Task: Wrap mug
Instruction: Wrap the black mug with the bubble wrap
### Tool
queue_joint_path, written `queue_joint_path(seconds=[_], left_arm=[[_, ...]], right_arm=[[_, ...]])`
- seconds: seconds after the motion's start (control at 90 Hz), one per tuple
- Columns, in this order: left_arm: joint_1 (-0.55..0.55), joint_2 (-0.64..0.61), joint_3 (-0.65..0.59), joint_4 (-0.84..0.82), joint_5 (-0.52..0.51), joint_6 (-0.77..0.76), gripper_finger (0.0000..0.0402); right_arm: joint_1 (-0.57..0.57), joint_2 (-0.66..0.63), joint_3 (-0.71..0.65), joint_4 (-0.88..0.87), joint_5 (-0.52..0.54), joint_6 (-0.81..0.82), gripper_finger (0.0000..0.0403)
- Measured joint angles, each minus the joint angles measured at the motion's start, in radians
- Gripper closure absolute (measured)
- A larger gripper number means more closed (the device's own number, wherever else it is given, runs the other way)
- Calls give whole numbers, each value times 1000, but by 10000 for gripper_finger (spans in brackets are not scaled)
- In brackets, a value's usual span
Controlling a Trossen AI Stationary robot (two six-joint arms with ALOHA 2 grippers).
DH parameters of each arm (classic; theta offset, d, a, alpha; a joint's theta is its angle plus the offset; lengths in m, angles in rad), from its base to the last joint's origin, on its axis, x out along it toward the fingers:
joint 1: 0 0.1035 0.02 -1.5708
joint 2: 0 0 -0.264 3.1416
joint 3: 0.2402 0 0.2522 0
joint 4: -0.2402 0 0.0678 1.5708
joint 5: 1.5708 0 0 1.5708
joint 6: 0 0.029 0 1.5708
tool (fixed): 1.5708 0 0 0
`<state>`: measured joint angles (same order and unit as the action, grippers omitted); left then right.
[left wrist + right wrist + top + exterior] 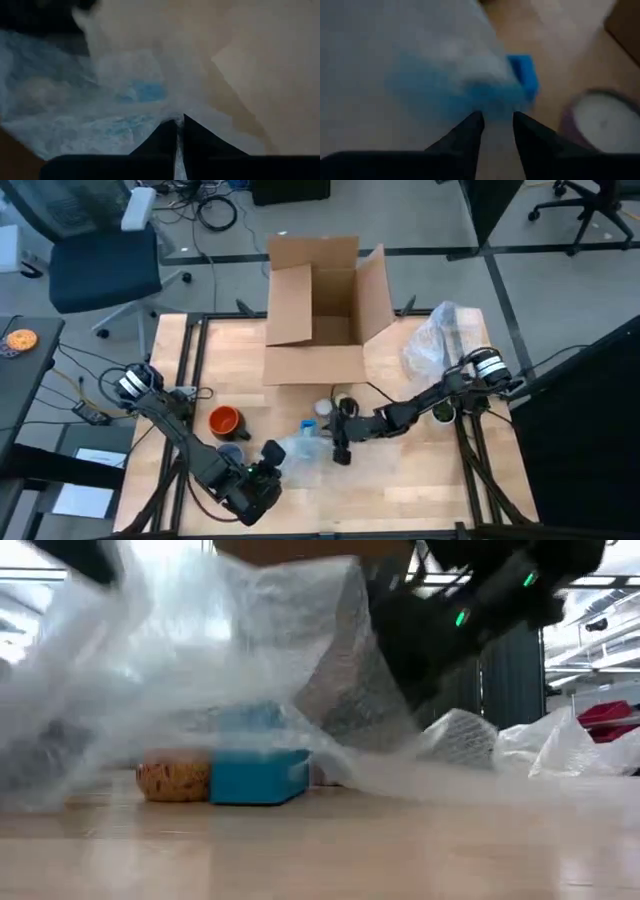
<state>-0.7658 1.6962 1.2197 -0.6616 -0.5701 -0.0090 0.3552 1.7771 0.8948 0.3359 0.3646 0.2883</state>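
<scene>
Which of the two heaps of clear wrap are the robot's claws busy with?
The bubble wrap at the table's front middle, over something blue; both grippers meet there. The other heap lies untouched beside the cardboard box.

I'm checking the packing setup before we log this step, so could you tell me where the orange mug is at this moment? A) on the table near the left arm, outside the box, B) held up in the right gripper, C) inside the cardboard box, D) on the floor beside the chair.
A: in the high view the orange mug stands on the table beside the left arm, in front of the open cardboard box.
</scene>
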Motion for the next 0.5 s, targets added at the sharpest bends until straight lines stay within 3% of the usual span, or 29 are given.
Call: queue_joint_path(seconds=[0.233, 0.5], left_arm=[[13, 1, -155, 476, 8, 214, 402], [93, 5, -298, 728, 73, 233, 402]], right_arm=[[96, -101, 0, -26, 111, -31, 309], [121, -129, 0, -38, 165, -46, 309]])
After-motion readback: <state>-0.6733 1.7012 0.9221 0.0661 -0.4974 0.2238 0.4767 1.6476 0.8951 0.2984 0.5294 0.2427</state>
